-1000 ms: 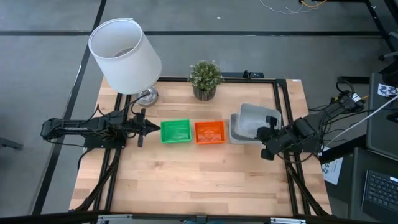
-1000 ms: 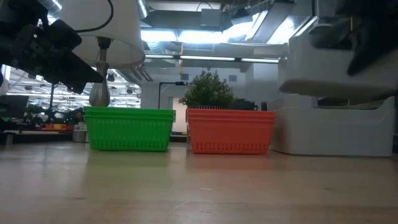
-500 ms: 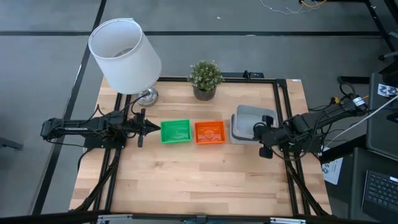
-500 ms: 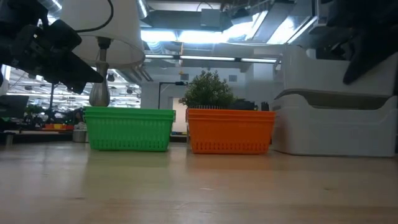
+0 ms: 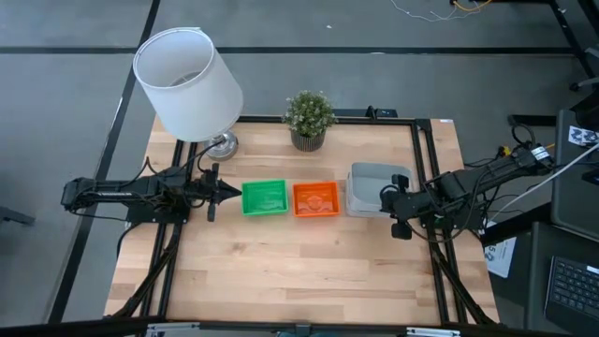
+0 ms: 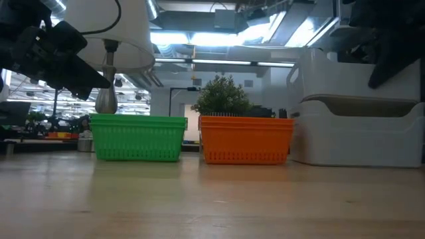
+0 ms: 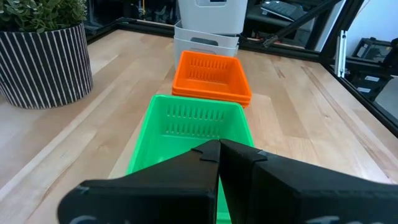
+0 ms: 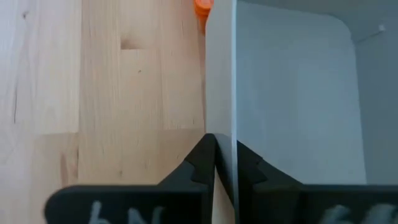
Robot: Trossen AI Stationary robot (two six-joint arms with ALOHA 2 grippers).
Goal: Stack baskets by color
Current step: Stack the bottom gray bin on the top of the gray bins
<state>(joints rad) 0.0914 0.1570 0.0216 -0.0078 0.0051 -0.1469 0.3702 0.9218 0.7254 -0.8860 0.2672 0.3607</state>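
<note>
Three lots of baskets stand in a row mid-table: green, orange and a grey stack on the right. The top grey basket is about level just above the grey ones under it, not yet nested. My right gripper reaches in from the right and is starting to open on that top basket's near wall. My left gripper hangs shut just left of the green basket, above the table, touching nothing. My right gripper has the top grey basket's near wall between its fingers, one finger outside and the other inside the basket. The fingers slant down from the table's right, lying along the wall. The basket is about level at the top of the stack, not in it yet.
A lamp with a white shade and a potted plant stand along the far edge behind the baskets. Black frame rails run along the table's sides. Bare wood fills the near half.
My right gripper has gone down and toward the table's left with the grey basket. The basket was tilted and held above the grey stack; now it is about level just over it, not yet nested.
</note>
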